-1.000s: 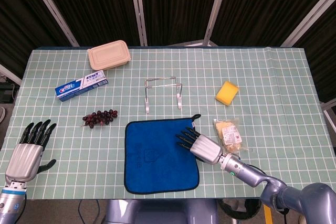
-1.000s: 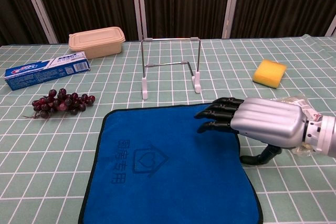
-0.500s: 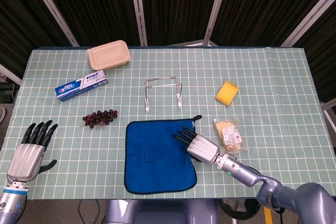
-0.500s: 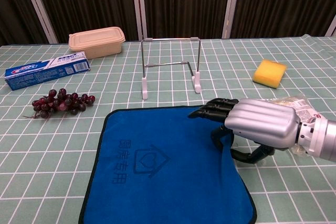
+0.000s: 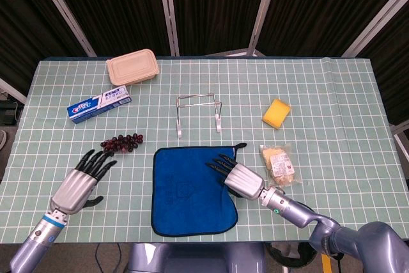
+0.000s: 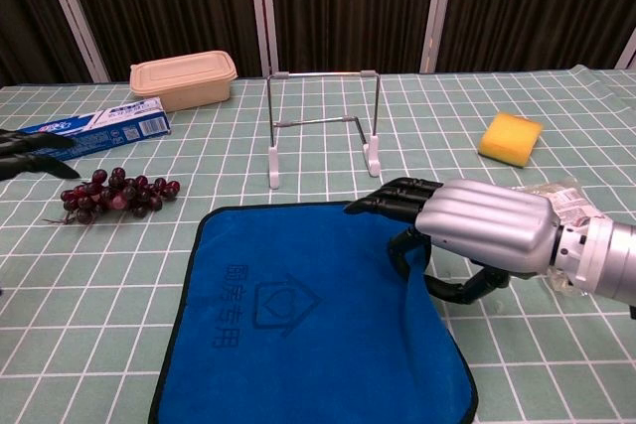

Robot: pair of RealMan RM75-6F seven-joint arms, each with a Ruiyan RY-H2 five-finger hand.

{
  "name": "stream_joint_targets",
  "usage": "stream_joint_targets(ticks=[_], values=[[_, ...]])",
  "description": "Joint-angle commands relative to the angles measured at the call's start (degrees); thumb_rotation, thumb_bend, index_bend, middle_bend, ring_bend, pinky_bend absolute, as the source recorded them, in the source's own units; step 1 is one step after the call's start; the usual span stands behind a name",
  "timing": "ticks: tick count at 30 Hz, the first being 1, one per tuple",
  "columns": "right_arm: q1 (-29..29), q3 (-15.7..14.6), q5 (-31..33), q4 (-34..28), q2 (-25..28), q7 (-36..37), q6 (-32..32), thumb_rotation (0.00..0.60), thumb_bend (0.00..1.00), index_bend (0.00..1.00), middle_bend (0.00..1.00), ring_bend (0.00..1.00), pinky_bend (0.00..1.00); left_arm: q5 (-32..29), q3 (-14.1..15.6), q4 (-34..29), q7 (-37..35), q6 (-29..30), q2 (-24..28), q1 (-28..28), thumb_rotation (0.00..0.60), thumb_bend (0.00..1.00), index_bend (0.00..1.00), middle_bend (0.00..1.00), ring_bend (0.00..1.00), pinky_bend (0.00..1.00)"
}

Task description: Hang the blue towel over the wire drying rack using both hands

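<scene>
Right robot hand (image 6: 467, 235) has the right edge of the blue towel (image 5: 188, 190), near its far corner, bunched between thumb and fingers, the cloth rucked up there while the rest lies flat on the worktop (image 5: 345, 107), just in front of the wire drying rack (image 6: 323, 126), which stands upright and bare. My left robot hand (image 5: 80, 180) is empty, fingers spread, hovering near the grapes (image 5: 121, 143) and well left of the towel; in the chest view only its fingertips show at the left border. I judge I am in the grasping step, with one side taken and the other not yet. Next I need the left robot hand brought across to the towel's left edge and closed on it at a matching height, so both can lift the cloth evenly and carry it over the top bar without knocking the light rack over.
</scene>
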Motion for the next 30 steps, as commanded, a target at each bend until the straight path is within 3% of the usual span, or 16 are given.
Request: stream_joint_targets(ticks=[1,13,30], values=[[0.3,0.2,0.2,-1.4,0.4,-0.5,0.0,0.6,0.48,0.65,0.0,0.0,0.0,7.8,0.5,8.9,-5.3,-3.4,-6.0,-7.9,0.6,0.05,0.32,0.0,0.0,0.0],[0.8,0.8,1.0,-2.9,1.5,-2.8,-0.5,0.6,0.48,0.65,0.0,0.0,0.0,12.3,1.8,15.3,0.8,-8.3,-11.6,-15.8,0.6,0.09,0.35,0.0,0.0,0.0],[0.5,0.2,1.3,-2.2,1.5,-2.6,-0.4,0.6,0.48,0.63,0.0,0.0,0.0,6.7,1.6,23.4,-0.9,-8.5,-17.3,-17.5,0.6,0.1,0.36,0.0,0.0,0.0]])
